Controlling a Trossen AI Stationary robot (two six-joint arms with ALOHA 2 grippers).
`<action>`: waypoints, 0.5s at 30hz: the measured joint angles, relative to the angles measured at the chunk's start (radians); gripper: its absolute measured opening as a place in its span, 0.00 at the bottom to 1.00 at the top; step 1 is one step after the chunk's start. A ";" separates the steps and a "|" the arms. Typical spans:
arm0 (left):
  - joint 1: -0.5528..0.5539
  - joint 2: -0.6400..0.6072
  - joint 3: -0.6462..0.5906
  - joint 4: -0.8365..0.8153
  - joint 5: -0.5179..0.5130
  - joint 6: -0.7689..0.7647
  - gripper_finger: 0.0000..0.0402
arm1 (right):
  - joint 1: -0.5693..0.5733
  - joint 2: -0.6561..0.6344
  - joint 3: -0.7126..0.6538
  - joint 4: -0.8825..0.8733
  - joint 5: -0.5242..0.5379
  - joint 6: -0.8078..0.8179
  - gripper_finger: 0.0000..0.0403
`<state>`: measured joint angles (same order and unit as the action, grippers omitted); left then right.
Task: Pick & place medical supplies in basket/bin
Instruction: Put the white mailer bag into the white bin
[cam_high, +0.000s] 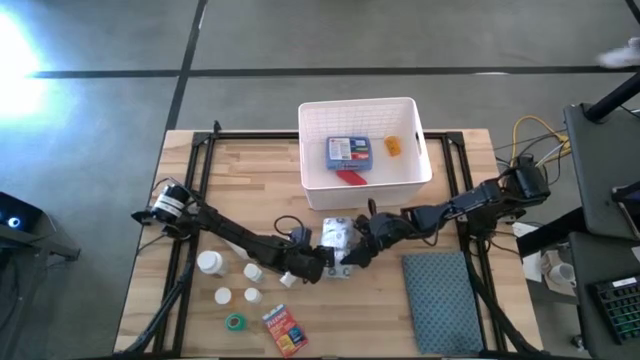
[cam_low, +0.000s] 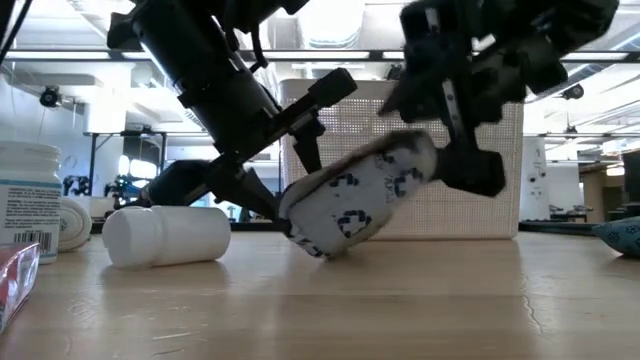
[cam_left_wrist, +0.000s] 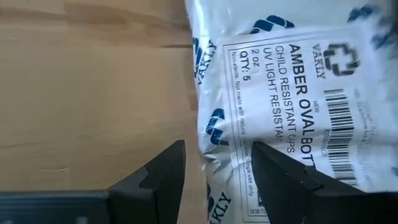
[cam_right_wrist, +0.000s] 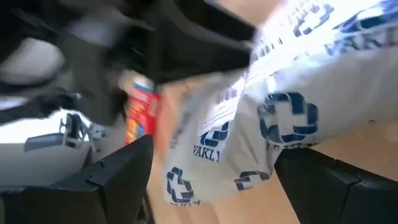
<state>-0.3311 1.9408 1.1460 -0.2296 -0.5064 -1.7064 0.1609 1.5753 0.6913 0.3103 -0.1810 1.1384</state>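
Note:
A white packet with blue crosses (cam_high: 338, 238) sits mid-table, tilted in the low view (cam_low: 365, 200). My right gripper (cam_right_wrist: 214, 155) comes from the table's right and is shut on its raised end. My left gripper (cam_left_wrist: 217, 152) reaches in from the left at the packet's low end. The packet's edge (cam_left_wrist: 211, 130) is between its fingers. The white basket (cam_high: 420, 165) at the far middle holds a blue box (cam_high: 350, 152), a red tube (cam_high: 349, 178) and an orange item (cam_high: 393, 146). My left gripper is at the packet's low end (cam_low: 300, 225); I cannot tell whether its fingers touch it. My right gripper pinches the packet's raised end (cam_right_wrist: 283, 124) between its two fingers, across the packet's width. The fingers slant down from the table's right. The packet sits tilted, its low end (cam_low: 318, 245) on the table.
Several white bottles (cam_high: 209, 262) lie at the near left, one on its side (cam_low: 165, 235). A green tape roll (cam_high: 235, 322) and an orange-red box (cam_high: 284, 331) are by the near edge. A teal-grey mat (cam_high: 440, 300) lies at the near right.

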 joint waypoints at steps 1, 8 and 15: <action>-0.001 0.000 -0.001 -0.002 0.004 0.005 0.41 | 0.001 -0.002 0.017 0.006 0.010 -0.003 0.77; -0.008 0.005 -0.008 0.042 0.022 0.016 0.41 | 0.001 -0.004 0.148 -0.207 0.080 -0.066 0.77; -0.011 0.005 -0.010 0.047 0.016 0.041 0.41 | 0.000 -0.028 0.217 -0.449 0.149 -0.190 0.77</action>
<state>-0.3420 1.9457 1.1358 -0.1823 -0.4900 -1.6654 0.1608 1.5478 0.9086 -0.1383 -0.0325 0.9484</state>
